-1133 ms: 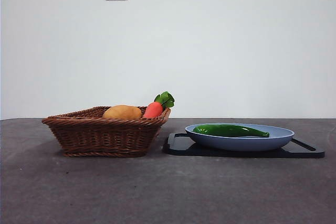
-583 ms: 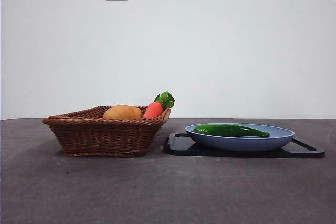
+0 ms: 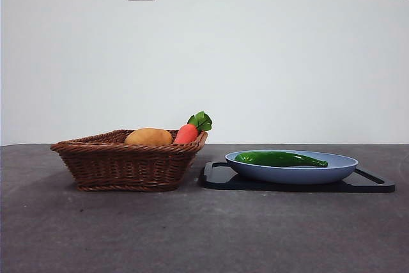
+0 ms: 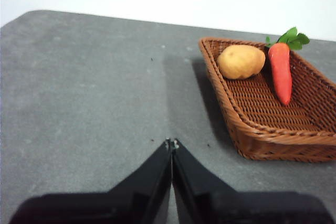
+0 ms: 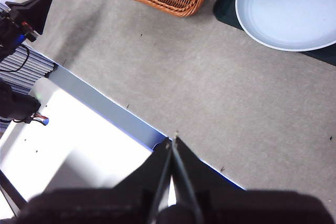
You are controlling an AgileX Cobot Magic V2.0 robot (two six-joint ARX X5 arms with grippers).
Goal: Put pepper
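Both arms' fingers are clenched on nothing: the left gripper (image 4: 171, 142) hangs near the wicker basket (image 3: 128, 165), the right gripper (image 5: 171, 139) waits apart. Nothing on the table has moved over the last second; the pepper (image 3: 280, 158) lies in the blue plate (image 3: 332, 169), seemingly placed.

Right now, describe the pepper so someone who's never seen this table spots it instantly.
Start at the flat black tray beside the brown woven wicker basket; on the tray sits a shallow pale-blue round plate. The long, slender, glossy dark-green pepper lies alone in that plate. The rounded tan potato and orange-red carrot with green leaves sit in the basket instead.
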